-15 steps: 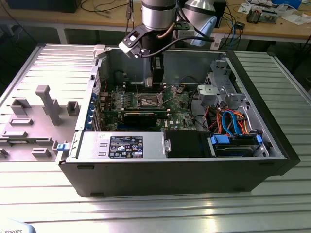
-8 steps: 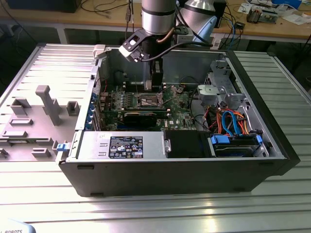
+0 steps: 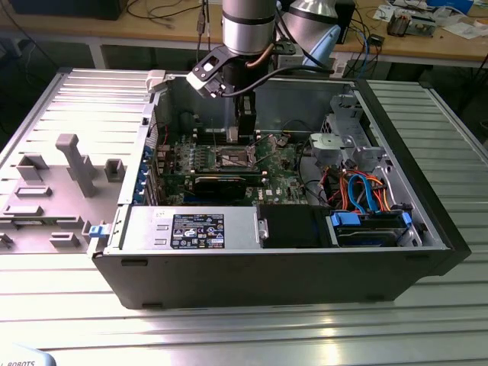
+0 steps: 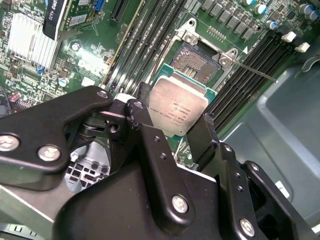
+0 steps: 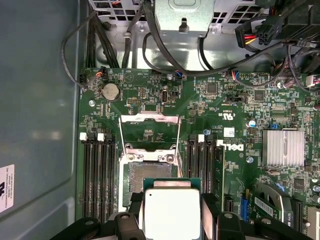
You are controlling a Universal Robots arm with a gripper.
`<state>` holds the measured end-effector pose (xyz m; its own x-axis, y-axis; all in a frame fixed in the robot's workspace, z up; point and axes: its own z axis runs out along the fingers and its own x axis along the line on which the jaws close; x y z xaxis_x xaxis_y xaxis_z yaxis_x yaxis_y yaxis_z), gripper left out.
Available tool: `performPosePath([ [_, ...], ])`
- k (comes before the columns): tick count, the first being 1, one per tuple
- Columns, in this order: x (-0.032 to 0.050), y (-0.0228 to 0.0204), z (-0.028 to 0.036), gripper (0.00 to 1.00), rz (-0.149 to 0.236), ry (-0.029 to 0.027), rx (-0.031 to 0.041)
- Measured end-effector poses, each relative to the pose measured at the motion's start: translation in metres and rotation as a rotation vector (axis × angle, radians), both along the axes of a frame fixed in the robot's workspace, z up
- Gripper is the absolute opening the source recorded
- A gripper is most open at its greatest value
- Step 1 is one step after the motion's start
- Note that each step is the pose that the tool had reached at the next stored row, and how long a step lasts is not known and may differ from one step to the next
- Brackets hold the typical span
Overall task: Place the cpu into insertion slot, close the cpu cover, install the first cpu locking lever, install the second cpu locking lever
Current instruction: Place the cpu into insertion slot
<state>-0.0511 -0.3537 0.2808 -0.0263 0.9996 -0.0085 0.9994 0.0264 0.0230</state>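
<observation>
One cpu [image 4: 177,107]: pinched at two edges by the gripper [image 4: 172,119], hovering off the board. One insertion slot [image 5: 150,172]: uncovered, at the gripper's 6 o'clock in the exterior view. One cpu cover [image 5: 149,119]: swung open.

There is one cpu [image 5: 171,216], one insertion slot [image 5: 150,172] and one cpu cover [image 5: 150,119]. One robot arm [image 3: 248,27] carries one pincer [image 4: 172,119] with two black fingers [image 4: 202,137]. One computer case [image 3: 267,282] lies on one counter [image 3: 229,332]. The case holds one green circuit board [image 5: 200,100]. The board bears two banks of memory slots [image 5: 99,180], one round coin battery [image 5: 110,91], one silver finned heatsink [image 5: 282,147] and one long black card [image 3: 221,183].
</observation>
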Motion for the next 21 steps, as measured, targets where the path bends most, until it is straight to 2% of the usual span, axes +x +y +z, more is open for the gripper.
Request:
performPosePath([
  [11, 0.0, 0.0, 0.0, 0.54, 0.0, 0.0, -0.006],
  [16, 0.0, 0.0, 0.0, 0.54, 0.0, 0.0, -0.011],
  [21, 0.0, 0.0, 0.0, 0.54, 0.0, 0.0, -0.0192],
])
